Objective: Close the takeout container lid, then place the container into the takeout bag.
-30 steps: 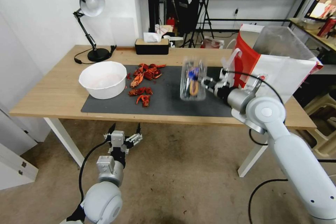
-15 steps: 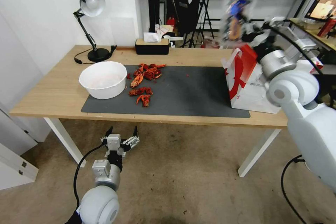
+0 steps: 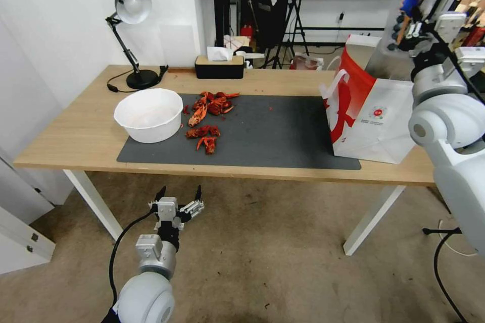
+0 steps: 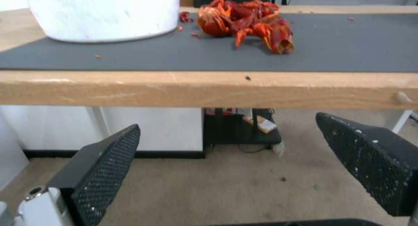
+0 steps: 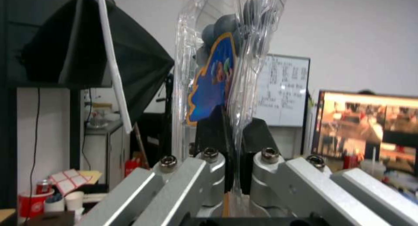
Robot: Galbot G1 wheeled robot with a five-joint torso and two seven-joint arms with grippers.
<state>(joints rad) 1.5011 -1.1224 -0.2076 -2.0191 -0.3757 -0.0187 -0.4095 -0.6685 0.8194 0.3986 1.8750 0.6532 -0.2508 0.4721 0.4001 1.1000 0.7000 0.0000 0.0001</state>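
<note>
My right gripper [image 3: 411, 30] is raised high at the right, above the open mouth of the takeout bag [image 3: 376, 116]. It is shut on the takeout container [image 3: 413, 2], a clear clamshell with dark blueberries and a blue sticker. In the right wrist view the black pads [image 5: 213, 131] pinch the container [image 5: 222, 72] on edge, the lid pressed against the base. The white bag with its red stripe stands upright at the table's right end. My left gripper [image 3: 179, 202] hangs open below the table's front edge, its fingers [image 4: 109, 164] spread with nothing between them.
A white bowl [image 3: 149, 113] and red crayfish shells [image 3: 207, 111] lie on the dark mat [image 3: 273, 136]. A desk lamp [image 3: 132, 35] and a tissue box [image 3: 220, 65] stand at the table's back. A monitor [image 5: 370, 121] and shelves are behind the bag.
My right arm lifted the container from over the mat, swung it to the right and now holds it above the bag. The left arm has barely shifted.
</note>
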